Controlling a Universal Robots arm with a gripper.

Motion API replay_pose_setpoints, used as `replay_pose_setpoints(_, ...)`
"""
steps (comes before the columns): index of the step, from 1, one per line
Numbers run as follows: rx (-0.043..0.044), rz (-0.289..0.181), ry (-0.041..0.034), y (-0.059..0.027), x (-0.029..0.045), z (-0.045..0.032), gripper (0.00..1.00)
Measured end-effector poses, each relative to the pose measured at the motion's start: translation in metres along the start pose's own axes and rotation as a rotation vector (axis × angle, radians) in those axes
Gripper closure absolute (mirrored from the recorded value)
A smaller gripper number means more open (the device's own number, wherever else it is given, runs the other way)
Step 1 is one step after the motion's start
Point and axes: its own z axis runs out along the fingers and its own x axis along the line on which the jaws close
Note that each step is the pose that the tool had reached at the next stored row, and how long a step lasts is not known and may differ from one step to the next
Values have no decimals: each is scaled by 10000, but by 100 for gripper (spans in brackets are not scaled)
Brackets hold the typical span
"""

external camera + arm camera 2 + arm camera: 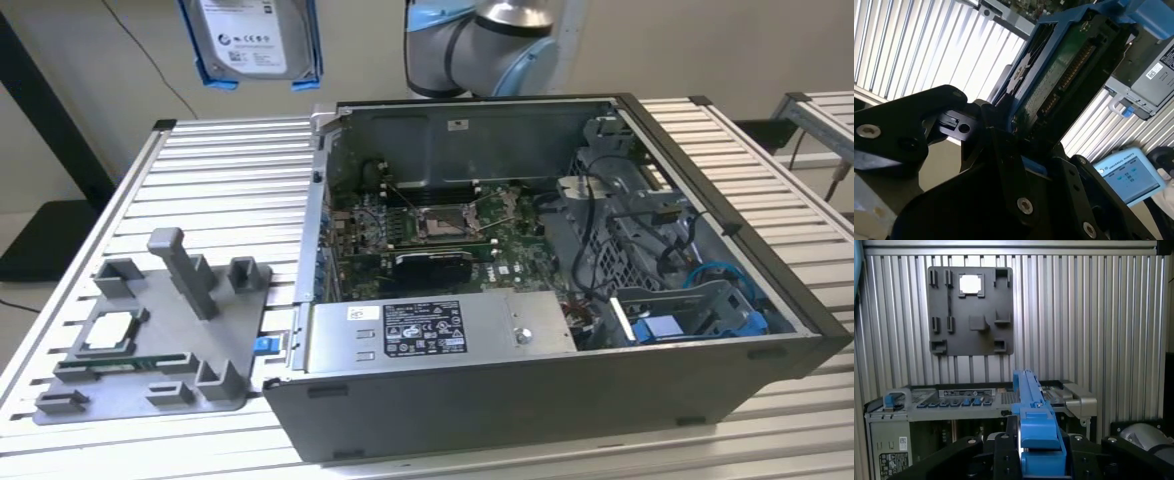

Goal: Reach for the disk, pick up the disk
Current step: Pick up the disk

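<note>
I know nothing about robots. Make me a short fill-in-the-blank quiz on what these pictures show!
1. The gripper is shut on the disk, whose plastic bracket is coloured ____.
2. The grey tray stands on the exterior view's ____ of the open computer case.
3. In the exterior view the disk hangs ____ the table, not resting on it.

Missing words: blue; left; above.

Even light; glare on table slats (pixel 914 45), second wrist view.
</note>
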Motion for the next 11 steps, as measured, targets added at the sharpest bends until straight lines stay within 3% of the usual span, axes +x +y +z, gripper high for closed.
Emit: replay_pose_setpoints(11, -12, 0, 0, -371, -19, 10, 100)
